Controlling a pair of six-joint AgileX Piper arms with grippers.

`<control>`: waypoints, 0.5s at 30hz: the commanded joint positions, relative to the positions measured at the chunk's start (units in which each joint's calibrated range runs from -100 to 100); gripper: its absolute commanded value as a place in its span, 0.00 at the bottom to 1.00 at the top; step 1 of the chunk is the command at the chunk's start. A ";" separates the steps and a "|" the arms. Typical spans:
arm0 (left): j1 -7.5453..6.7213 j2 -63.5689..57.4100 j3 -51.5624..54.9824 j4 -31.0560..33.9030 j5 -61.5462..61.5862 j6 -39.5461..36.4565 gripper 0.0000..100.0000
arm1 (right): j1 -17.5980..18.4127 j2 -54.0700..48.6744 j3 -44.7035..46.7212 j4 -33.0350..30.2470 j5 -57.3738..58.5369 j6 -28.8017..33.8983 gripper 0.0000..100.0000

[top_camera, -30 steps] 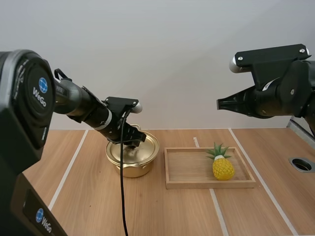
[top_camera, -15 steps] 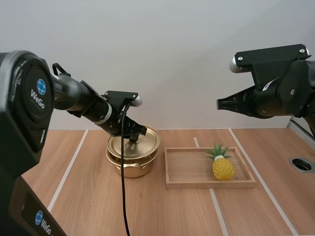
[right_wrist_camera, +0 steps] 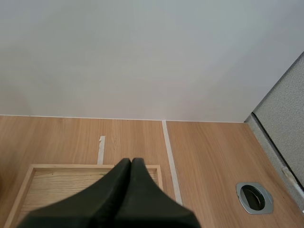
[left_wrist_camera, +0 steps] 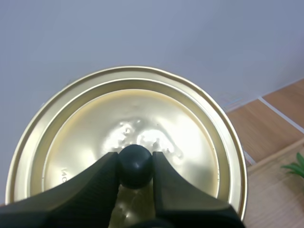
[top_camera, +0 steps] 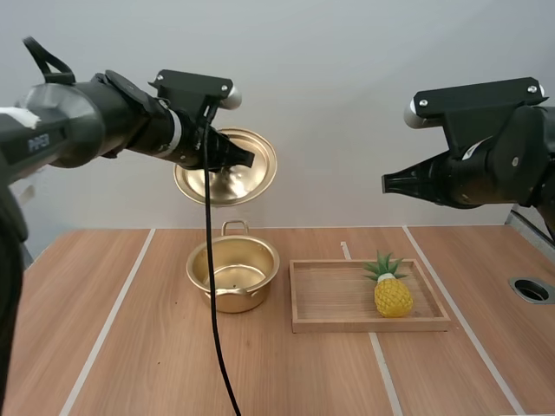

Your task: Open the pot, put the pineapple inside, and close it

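Holding the lid [top_camera: 256, 178] high in the air with my left gripper [top_camera: 245, 159], well above the pot [top_camera: 234, 299] and a bit further back toward the wall. Pinching it by the black knob [left_wrist_camera: 135, 166], one finger [left_wrist_camera: 102, 185] clamped tight against each side in the left wrist view. Got it tipped nearly on edge, knob side turned back toward the arm (gold and pretty shiny, with a bright glare patch just above the knob).

Got the pot sitting open and upright on the table [top_camera: 156, 364], gold like the lid, one loop handle at the back rim and another at the front.

Got the pineapple [top_camera: 393, 293] standing upright in the wooden tray [top_camera: 373, 325], leaves up, toward the tray's right end, with the tray just right of the pot. Catching only its green leaf tips [left_wrist_camera: 295, 167] past the lid's rim in the left wrist view.

Hanging my right gripper [top_camera: 386, 184] up in the air, pointing left, well above the pineapple and well apart from the lid. Squeezed closed on nothing, both fingers [right_wrist_camera: 114, 190] lying together as one dark wedge in the right wrist view, aimed over the tray's far rim. Also spotting a round metal-rimmed hole [top_camera: 532, 290] in the table, off to the right of the tray
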 commanded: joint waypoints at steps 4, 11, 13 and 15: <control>-0.06 -8.15 -0.76 -1.36 -9.69 -0.93 0.00 | -0.20 -0.36 -0.44 0.33 -1.33 -0.31 0.00; -0.06 -17.49 -0.76 -1.82 -22.41 -3.32 0.00 | -0.20 -0.36 -0.44 0.80 -4.64 -0.31 0.00; -0.06 -19.90 -0.76 -2.43 -26.07 -3.32 0.00 | -0.20 -0.36 -0.44 1.29 -5.52 -0.31 0.00; -0.06 -21.86 -0.76 -2.90 -29.69 -3.32 0.00 | -0.20 -0.36 -0.44 1.72 -6.12 -0.31 0.00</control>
